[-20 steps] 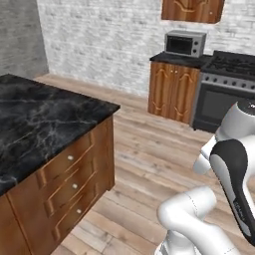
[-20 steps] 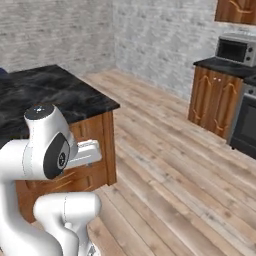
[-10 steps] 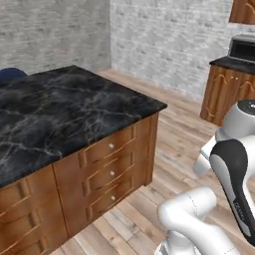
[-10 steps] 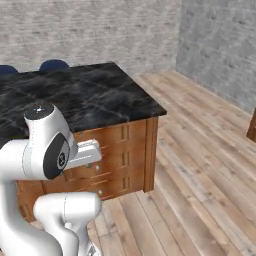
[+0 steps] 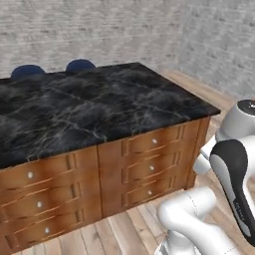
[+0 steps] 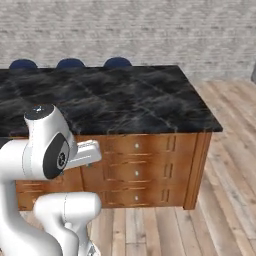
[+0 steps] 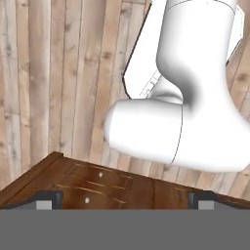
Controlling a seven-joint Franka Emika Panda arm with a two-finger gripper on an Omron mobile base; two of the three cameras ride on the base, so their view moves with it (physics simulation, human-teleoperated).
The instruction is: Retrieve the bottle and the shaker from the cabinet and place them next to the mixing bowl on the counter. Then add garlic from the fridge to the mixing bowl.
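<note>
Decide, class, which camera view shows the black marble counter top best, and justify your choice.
The right base view: the counter lies square-on, its front, right and far edges all in sight. The left base view shows the counter at an angle, cut off at the left. The hand view catches only the wooden drawers beneath it.

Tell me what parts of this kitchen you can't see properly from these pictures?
- Counter: its left end is cut off by the left base view's edge.
- Chairs: the counter hides everything except their blue tops.
- Drawers: in the hand view, the gripper hides their lower part.
</note>
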